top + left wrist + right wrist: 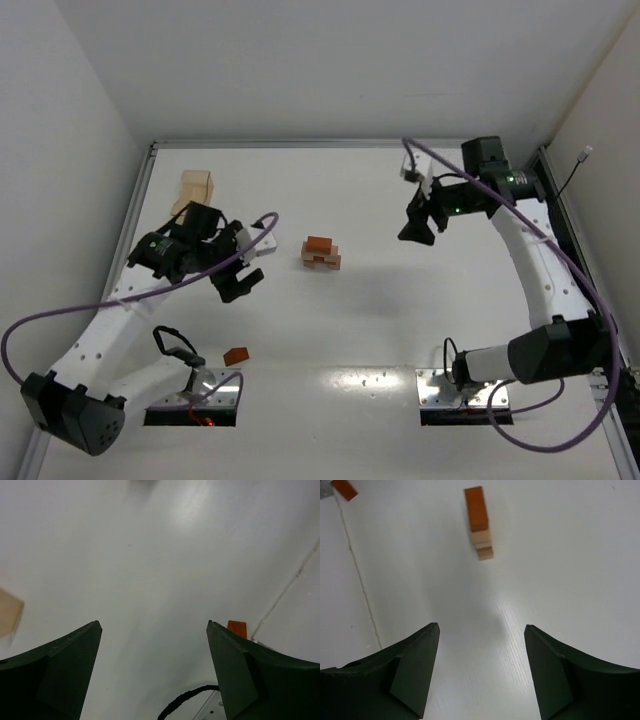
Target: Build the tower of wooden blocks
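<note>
Left gripper (243, 270) & right gripper (417, 226) both gape wide, empty; tower (321, 254) sits betw. them, part-built, so next prob. left goes to pale wooden block, far left.

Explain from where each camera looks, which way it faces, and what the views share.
Top external: above and behind the bases, looking down on the table; the left arm and right arm show.
Left wrist: on the left arm, facing down at the table; the open left fingers show, the loose reddish block beside one.
Right wrist: on the right arm, facing the block stack beyond the open right fingers.
Shared: all three show that block; top and right wrist share the block stack.
</note>
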Controlling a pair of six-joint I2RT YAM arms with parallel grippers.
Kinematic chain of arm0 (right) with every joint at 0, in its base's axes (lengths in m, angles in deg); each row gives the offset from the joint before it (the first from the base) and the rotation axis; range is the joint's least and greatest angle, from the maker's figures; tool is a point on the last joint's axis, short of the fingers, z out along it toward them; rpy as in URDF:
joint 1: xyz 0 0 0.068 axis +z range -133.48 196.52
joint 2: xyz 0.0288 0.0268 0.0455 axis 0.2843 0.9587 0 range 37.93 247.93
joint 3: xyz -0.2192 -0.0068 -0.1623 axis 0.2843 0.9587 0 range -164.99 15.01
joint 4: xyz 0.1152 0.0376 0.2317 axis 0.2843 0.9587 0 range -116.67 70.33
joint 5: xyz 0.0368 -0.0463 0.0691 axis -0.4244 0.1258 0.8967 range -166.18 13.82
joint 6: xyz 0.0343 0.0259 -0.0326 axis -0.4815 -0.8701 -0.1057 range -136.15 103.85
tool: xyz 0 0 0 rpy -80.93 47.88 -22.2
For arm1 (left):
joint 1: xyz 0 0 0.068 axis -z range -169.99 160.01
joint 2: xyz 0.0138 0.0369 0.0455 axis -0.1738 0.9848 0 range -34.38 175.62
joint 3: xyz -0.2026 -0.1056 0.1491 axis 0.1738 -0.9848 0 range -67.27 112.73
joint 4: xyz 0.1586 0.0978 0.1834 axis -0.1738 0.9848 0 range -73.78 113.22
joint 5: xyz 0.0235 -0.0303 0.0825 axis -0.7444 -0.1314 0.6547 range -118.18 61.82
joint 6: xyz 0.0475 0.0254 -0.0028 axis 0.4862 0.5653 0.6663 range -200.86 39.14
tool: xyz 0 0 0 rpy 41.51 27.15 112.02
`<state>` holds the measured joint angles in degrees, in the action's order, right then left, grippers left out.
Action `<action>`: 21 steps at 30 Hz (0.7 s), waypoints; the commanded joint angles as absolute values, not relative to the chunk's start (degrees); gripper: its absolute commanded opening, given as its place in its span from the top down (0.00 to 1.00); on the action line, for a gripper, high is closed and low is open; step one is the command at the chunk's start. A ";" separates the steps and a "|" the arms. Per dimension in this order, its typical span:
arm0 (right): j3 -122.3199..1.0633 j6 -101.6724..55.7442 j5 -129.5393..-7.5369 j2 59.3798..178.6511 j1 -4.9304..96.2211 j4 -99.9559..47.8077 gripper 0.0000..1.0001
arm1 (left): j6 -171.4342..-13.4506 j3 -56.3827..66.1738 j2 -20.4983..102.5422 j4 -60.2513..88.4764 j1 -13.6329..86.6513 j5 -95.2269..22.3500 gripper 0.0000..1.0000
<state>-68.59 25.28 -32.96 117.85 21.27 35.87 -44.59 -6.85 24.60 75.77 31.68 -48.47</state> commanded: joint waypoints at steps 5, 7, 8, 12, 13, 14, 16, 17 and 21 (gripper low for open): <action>-63.05 31.75 -35.93 113.70 40.58 28.71 0.34 | -66.34 -6.37 18.09 64.31 22.59 -34.44 0.07; -61.38 30.18 -37.06 114.40 46.03 25.47 0.34 | -71.00 -5.84 18.09 64.29 20.13 -29.34 0.06; -60.85 29.47 -37.07 115.44 47.70 21.80 0.34 | -72.59 -5.05 18.09 63.68 19.25 -27.41 0.04; -56.73 20.62 -36.02 118.87 54.12 7.81 0.35 | -77.78 -2.24 19.84 63.06 13.11 -21.59 0.01; -55.76 19.02 -36.01 120.01 56.31 1.26 0.35 | -78.48 -1.45 20.37 62.54 11.95 -21.06 0.01; -53.66 17.18 -35.40 120.55 57.55 -2.29 0.35 | -79.01 -0.75 20.37 62.53 10.73 -21.06 0.01; -51.63 12.08 -34.87 121.69 59.75 -8.88 0.38 | -79.72 2.15 22.21 63.23 6.95 -21.06 0.01; -49.88 10.24 -34.87 123.09 61.94 -15.27 0.40 | -80.68 3.38 22.83 63.24 5.72 -21.58 0.01; -49.24 2.85 -34.87 129.31 66.26 -24.53 0.46 | -82.18 11.71 25.20 66.57 0.53 -24.65 0.01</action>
<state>-49.37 10.53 -36.72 126.23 64.02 -9.09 -78.67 6.07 24.86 66.17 2.83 -23.79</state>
